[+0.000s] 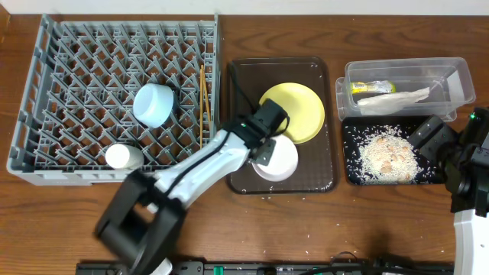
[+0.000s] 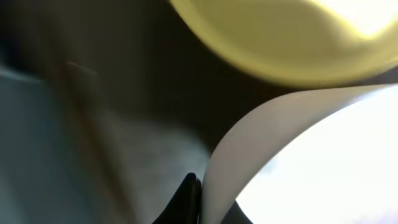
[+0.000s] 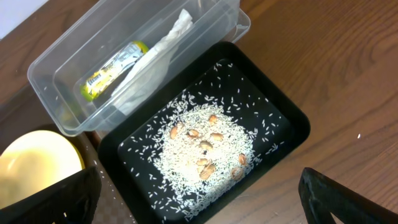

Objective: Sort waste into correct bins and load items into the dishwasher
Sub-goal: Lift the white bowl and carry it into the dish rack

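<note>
Pale pink bowl (image 1: 280, 163): lifted just above the brown serving tray (image 1: 244, 80), just beside the yellow plate (image 1: 298, 111). Its rim is pinched by the fully closed left gripper (image 1: 267, 144), presumably for transfer to the grey dish rack (image 1: 84, 69).
Right gripper (image 3: 199, 208): jaws spread wide, nothing held, positioned over the black tray (image 3: 292, 124) of rice (image 3: 199, 146).

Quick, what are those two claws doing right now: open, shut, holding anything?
Left gripper: closed on the rim of the pale pink bowl.
Right gripper: open, holding nothing.
</note>
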### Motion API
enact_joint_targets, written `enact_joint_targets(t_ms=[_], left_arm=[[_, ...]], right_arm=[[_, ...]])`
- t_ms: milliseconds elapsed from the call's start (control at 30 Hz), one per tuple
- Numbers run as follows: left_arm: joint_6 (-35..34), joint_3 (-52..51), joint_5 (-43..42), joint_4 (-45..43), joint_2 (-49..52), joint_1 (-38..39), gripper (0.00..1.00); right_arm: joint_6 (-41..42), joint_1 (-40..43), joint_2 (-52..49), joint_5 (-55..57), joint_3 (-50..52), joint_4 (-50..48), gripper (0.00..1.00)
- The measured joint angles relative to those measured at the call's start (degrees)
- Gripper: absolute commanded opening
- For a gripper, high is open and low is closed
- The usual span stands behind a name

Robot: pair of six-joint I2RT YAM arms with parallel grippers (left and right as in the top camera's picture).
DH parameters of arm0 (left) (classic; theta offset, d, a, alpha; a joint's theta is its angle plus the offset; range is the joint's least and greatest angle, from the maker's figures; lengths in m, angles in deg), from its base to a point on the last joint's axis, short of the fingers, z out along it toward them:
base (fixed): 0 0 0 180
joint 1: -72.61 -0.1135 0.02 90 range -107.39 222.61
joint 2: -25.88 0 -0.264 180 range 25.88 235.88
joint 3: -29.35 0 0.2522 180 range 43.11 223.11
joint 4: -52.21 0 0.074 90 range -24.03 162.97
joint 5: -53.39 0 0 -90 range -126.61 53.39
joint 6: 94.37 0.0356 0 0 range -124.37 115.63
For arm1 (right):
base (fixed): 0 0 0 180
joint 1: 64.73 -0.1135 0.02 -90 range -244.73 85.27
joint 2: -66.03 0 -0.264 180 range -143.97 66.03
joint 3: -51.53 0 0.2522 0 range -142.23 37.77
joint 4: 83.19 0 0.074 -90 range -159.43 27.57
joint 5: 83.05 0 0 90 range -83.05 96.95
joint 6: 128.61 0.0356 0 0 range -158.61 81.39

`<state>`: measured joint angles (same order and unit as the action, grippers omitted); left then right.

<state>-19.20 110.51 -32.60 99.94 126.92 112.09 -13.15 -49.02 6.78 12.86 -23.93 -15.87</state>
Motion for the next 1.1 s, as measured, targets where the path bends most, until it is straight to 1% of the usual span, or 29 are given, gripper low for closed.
enact_joint_targets(t_ms=[133,233,267,333,400,500,633,733,933,1100], left_arm=[[3.4,1.4,10.2,0.1,-8.6,0.0,0.07],[6.8,1.9,20.2,0.1,-13.9,0.0,0.08],[8.3,2.0,24.9,0.0,-15.5,0.0,0.07],[11.1,2.0,32.1,-0.9,-17.2,-0.2,0.08],[15.6,2.0,39.1,-2.5,-18.6,-0.9,0.07],[22.9,2.0,46.2,-6.0,-19.6,-3.8,0.08],[32.8,2.0,51.1,-9.0,-19.7,-11.7,0.07],[38.4,2.0,53.0,-9.5,-19.6,-18.6,0.08],[42.7,2.0,54.4,-11.1,-18.0,-30.8,0.07],[43.8,2.0,54.8,-16.4,-17.4,-36.9,0.07]], right_arm=[[0.0,0.0,0.0,0.0,0.0,0.0,0.99],[0.0,0.0,0.0,0.0,0.0,0.0,0.99],[0.0,0.0,0.0,0.0,0.0,0.0,0.99],[0.0,0.0,0.0,0.0,0.0,0.0,0.99],[0.0,0.0,0.0,0.0,0.0,0.0,0.99],[0.0,0.0,0.0,0.0,0.0,0.0,0.99],[0.0,0.0,0.0,0.0,0.0,0.0,0.99],[0.0,0.0,0.0,0.0,0.0,0.0,0.99],[0.0,0.0,0.0,0.0,0.0,0.0,0.99],[0.0,0.0,0.0,0.0,0.0,0.0,0.99]])
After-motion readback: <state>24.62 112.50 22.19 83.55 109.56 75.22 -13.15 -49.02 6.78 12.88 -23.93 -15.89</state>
